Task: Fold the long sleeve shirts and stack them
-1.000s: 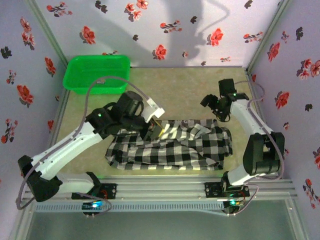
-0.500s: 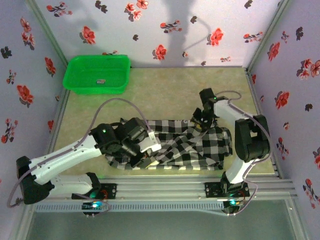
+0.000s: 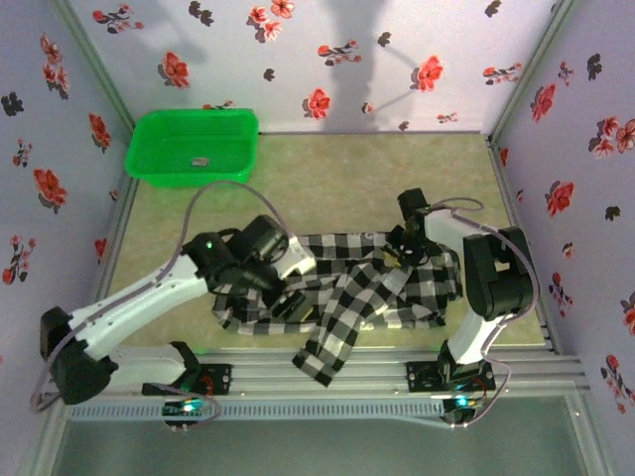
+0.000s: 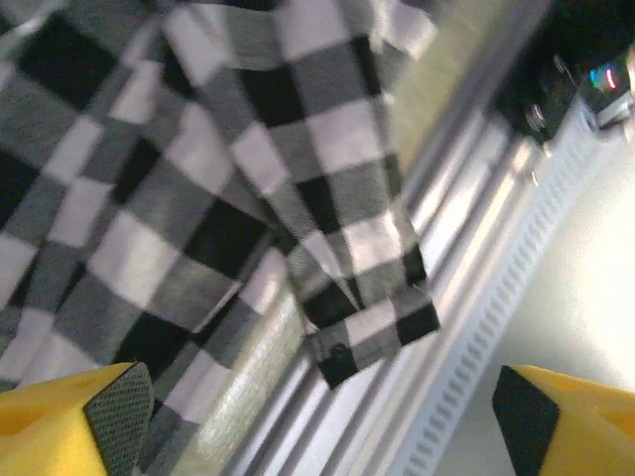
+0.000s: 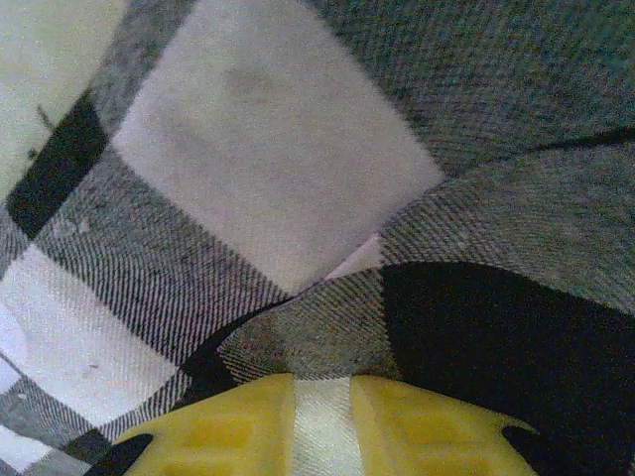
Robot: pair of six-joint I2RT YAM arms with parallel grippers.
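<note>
Long sleeve shirt (image 3: pixel 397 288) lies crumpled on worktop (image 3: pixel 337 188), sleeve (image 3: pixel 332 352) draped over near edge. Your left tool (image 4: pixel 317 416) open above it; right tool (image 5: pixel 320 397) pinches cloth at far edge.

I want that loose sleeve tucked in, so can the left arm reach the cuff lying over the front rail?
Probably yes: the left arm has its jaws open well above the cloth, and the cuff lies uncovered on the rail.

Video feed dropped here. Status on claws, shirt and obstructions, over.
Left claw open, empty, above shirt. Right claw pinching its cloth. One sleeve hangs off the near edge. Green basket far back, no obstruction.
</note>
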